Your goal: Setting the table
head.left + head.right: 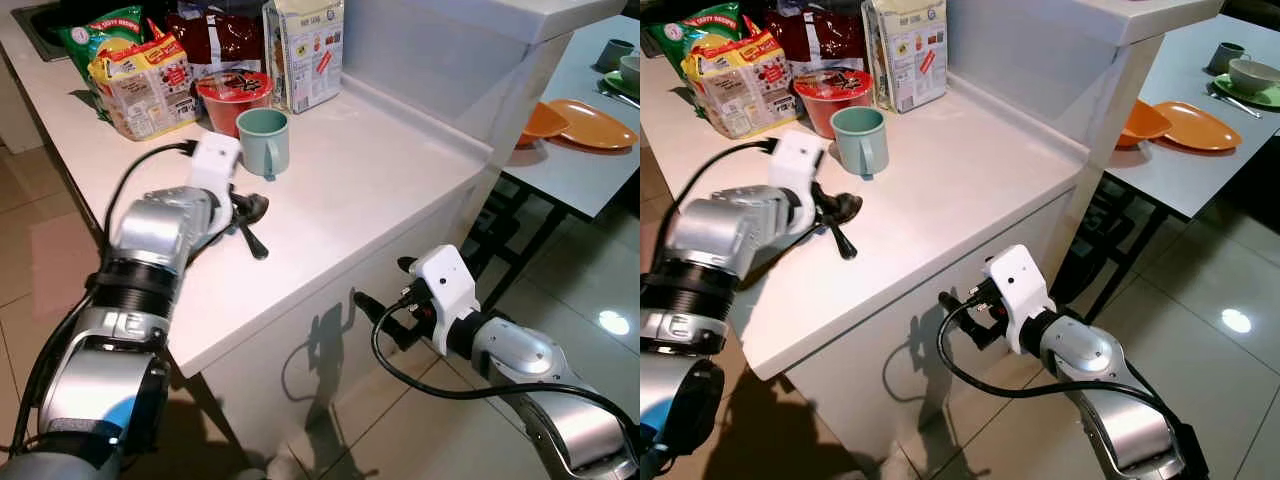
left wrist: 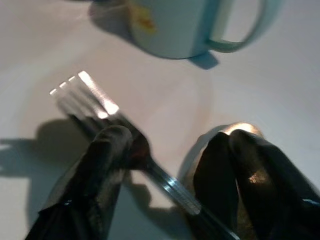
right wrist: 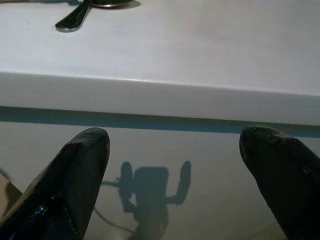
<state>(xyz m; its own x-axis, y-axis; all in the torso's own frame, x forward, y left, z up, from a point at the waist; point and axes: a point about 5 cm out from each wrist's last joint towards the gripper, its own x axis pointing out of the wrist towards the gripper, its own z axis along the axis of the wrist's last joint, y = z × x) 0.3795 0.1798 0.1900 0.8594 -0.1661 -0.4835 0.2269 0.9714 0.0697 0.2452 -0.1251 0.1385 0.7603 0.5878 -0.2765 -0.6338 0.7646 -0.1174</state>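
Eye views: left tool low over the white desk, fork under it, just short of the green mug. Behind the mug: red bowl, noodle pack, carton. Right tool below the desk edge, facing the cabinet front. Far right, second desk with orange plates.

Left wrist view: fingers straddle the fork's neck, spread, not clamped on it; fork lying across a spoon, tines off the desk, mug near its tines.

Right wrist view: fingers wide apart, holding nothing; desk edge ahead, dark utensil handle on top.
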